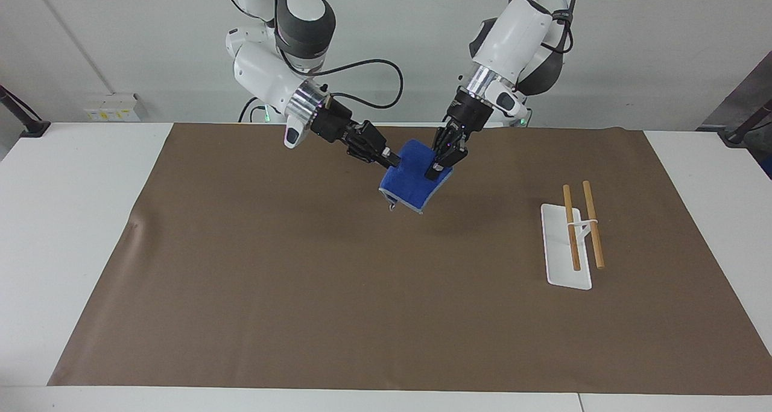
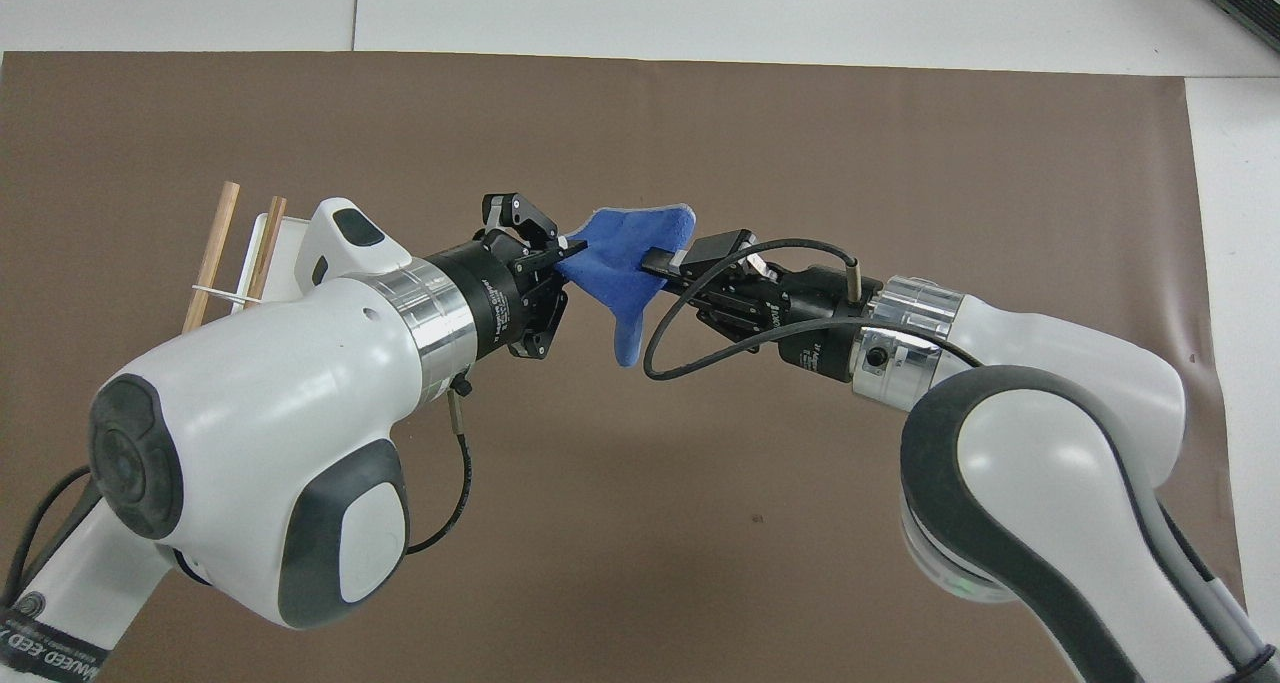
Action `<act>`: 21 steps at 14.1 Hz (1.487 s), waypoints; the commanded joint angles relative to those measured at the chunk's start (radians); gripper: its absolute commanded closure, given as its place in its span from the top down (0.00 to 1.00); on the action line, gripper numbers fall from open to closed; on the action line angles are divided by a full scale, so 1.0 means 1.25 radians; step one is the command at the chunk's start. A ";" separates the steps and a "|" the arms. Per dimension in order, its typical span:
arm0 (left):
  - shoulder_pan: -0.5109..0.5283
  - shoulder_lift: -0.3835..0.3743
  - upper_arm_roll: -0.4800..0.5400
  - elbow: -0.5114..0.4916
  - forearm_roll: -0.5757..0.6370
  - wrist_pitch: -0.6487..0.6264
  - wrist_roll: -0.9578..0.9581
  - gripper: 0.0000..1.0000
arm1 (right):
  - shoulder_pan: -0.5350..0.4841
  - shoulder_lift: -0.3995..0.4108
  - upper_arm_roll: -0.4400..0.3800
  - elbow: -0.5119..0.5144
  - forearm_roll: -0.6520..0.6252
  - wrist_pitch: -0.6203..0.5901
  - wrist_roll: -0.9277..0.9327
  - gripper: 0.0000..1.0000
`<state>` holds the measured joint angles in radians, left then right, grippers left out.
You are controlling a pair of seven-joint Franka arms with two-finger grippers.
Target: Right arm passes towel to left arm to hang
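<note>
Mid-handover above the worktop [image 1: 90,177], the right gripper [image 1: 391,157] is opening and the left gripper [image 1: 435,169] has jaws clamped on the towel [image 1: 410,180]; full release and hanging on the rack [image 1: 570,243] remain.

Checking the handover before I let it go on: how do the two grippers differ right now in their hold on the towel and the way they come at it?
The right gripper comes in low and slanted and is letting go of one edge of the towel; the left gripper points steeply down onto the edge toward the rack. A loose black cable loops beside the right gripper; another curves by the left's wrist. Only the left is shut on the towel while the right opens, both in the air over the mat.
</note>
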<state>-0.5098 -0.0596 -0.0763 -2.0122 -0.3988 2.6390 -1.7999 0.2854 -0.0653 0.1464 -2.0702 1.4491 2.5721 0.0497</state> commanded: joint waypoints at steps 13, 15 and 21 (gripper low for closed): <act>0.170 -0.032 0.017 -0.102 0.139 0.037 0.020 0.00 | -0.172 0.013 -0.003 0.012 -0.931 -0.163 -0.031 1.00; 0.203 -0.043 0.017 -0.145 0.140 0.091 0.021 0.00 | -0.189 0.013 -0.005 0.061 -1.012 -0.262 -0.021 1.00; 0.311 -0.070 0.013 -0.257 0.161 0.247 0.026 0.00 | -0.203 0.013 -0.029 0.246 -1.147 -0.548 0.074 1.00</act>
<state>-0.1669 -0.1062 -0.0463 -2.2832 -0.2174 2.9116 -1.7716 0.0273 -0.0600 0.1250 -1.8297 0.0690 1.9694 0.0936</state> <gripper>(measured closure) 0.978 0.000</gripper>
